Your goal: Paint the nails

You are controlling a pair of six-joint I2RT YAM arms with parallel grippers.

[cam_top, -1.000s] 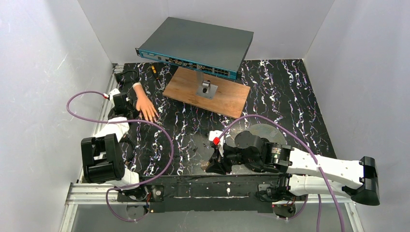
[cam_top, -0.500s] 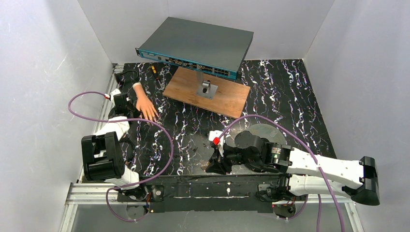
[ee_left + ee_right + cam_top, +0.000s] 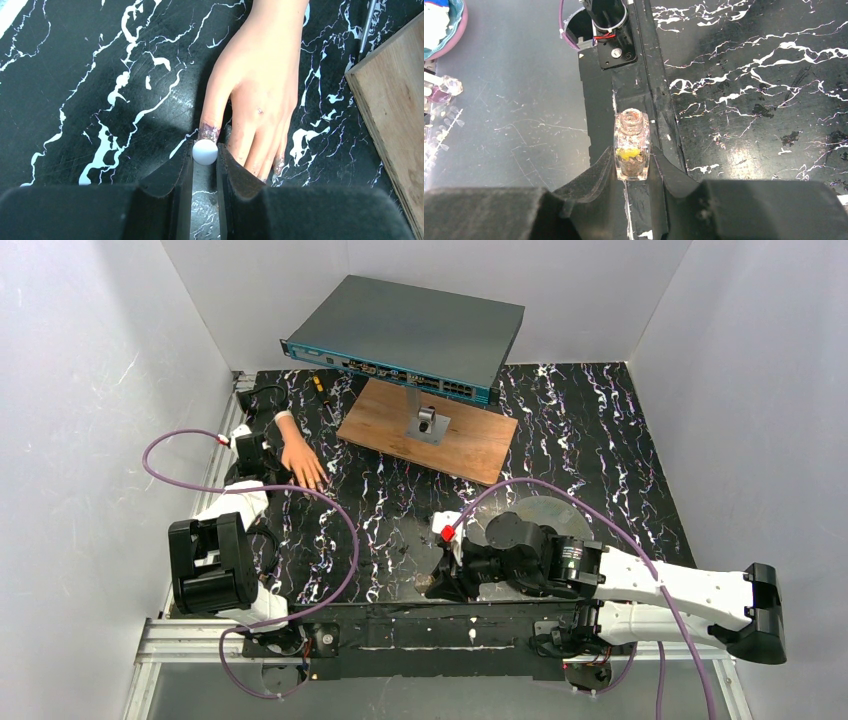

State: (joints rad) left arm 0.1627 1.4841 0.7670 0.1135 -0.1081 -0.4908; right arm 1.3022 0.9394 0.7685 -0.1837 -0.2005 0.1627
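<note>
The peach mannequin hand (image 3: 260, 85) lies flat on the black marbled mat, fingers pointing at my left wrist camera. Its nails carry smeared purple glitter, one at the nearest fingertip (image 3: 209, 132) and another further right (image 3: 278, 165). My left gripper (image 3: 205, 149) is shut on a white round brush cap (image 3: 205, 153), which hangs just over that nearest fingertip. The brush itself is hidden under the cap. In the top view the hand (image 3: 300, 460) lies at the far left beside the left gripper (image 3: 262, 462). My right gripper (image 3: 631, 162) is shut on a small open glass polish bottle (image 3: 631, 145) at the table's near edge.
A network switch (image 3: 410, 335) stands on a post over a wooden board (image 3: 470, 435) at the back. A screwdriver lies behind the hand. A grey disc (image 3: 545, 512) lies by the right arm. Off the table are a pink bowl (image 3: 444, 25) and spare bottles (image 3: 441, 90).
The left arm has shifted very slightly and its cable loop with it. The hand, the bottle and the right arm are as before.
</note>
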